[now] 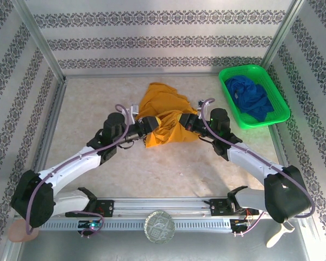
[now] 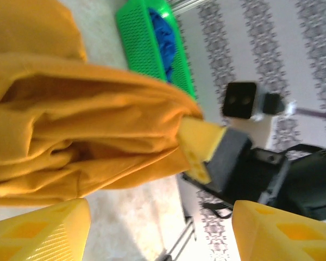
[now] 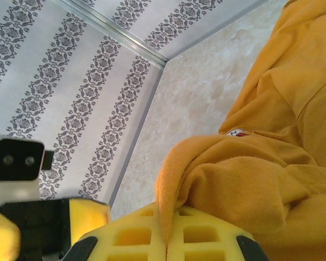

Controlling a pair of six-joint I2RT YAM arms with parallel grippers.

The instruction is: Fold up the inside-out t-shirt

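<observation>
Right gripper (image 3: pixel 165 228) pinches t-shirt (image 1: pixel 163 117) edge; open table (image 1: pixel 87 103) lies left

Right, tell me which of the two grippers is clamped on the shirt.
The right gripper: it is pinched shut on a fold of the orange t-shirt, whereas the left gripper stands wide open, holding nothing.
</observation>
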